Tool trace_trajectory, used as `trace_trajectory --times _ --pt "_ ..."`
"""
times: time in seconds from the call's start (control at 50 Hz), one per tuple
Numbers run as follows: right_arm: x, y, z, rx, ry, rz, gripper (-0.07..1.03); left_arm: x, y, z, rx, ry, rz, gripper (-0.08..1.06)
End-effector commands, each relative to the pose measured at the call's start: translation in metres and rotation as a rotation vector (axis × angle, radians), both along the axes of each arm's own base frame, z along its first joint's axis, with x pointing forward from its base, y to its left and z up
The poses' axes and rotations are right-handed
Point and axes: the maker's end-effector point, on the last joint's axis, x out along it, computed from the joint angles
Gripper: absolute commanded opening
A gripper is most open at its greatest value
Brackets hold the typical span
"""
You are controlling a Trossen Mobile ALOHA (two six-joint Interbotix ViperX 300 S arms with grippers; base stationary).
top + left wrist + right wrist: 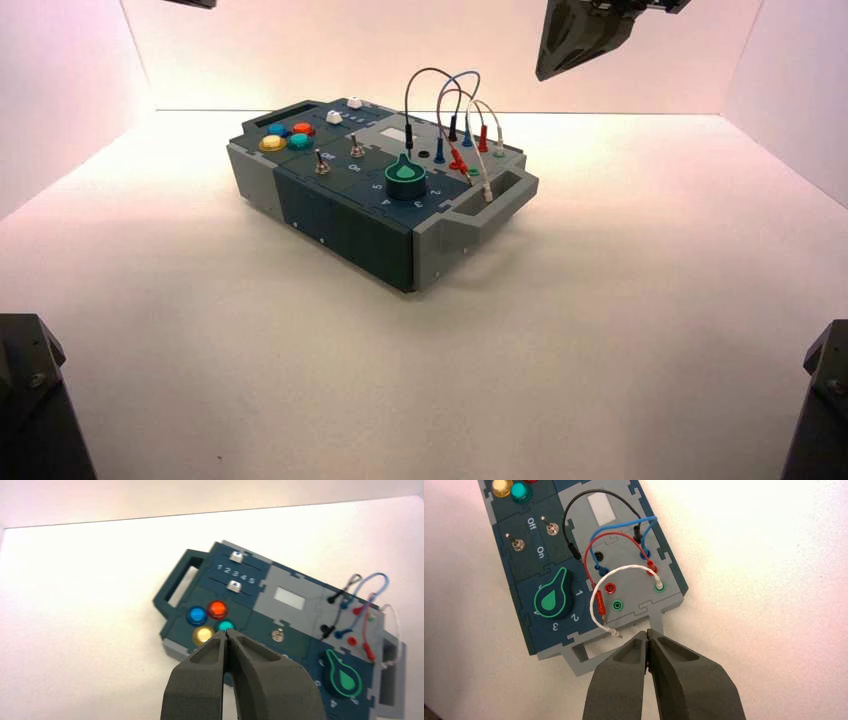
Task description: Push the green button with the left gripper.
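Currently the left claw [227, 636], its fingers pressed together to form one blunt pushing tip, hangs above the box [330, 215] in line with the green button [225, 626], which sits beside the yellow button [202, 635], while the right claw [646, 635], likewise closed, waits above the box's wire end.

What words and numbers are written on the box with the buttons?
"1 2 3 4 5": white digits between the two white-capped sliders on the dark blue box.
"Off" and "On": beside the two silver toggle switches.
"1", "2", "3": around the large dark-green rotary knob; its other digits are hidden or blurred.
The pale rectangular window shows nothing readable.
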Motion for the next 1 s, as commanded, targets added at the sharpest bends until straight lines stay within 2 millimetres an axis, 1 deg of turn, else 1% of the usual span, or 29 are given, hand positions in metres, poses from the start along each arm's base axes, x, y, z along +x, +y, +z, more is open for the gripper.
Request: trace_trajectory --times 0.02,0.14,0.36,0.48,0.6,0.8,1.0 --pt "0.002 -0.001 0.011 0.012 -0.026 -0.001 -0.02 0.003 -0.005 0.009 -0.012 -0.023 -0.007 -0.03" --pt "0.0 -0.002 0.011 0.007 -0.023 0.003 -0.02 0.002 -0.004 0.008 -0.015 -0.018 -0.003 -0.03" --pt "0.0 -0.002 0.018 0.017 -0.043 0.001 -0.02 0.002 -0.005 0.008 -0.01 -0.011 -0.009 -0.03" --pt "0.0 -0.002 0.019 0.018 -0.044 0.0 -0.02 0.003 -0.005 0.006 -0.006 -0.003 -0.012 -0.03" --pt "0.0 -0.002 0.017 0.016 -0.038 -0.001 -0.02 0.006 -0.006 0.002 0.001 0.02 -0.015 -0.03" --pt "0.001 -0.001 0.015 0.016 -0.033 -0.004 -0.02 0.014 -0.009 -0.009 0.017 0.066 -0.019 -0.03" --pt "0.002 -0.001 0.014 0.013 -0.031 -0.003 -0.02 0.017 -0.009 -0.011 0.022 0.074 -0.021 -0.03"
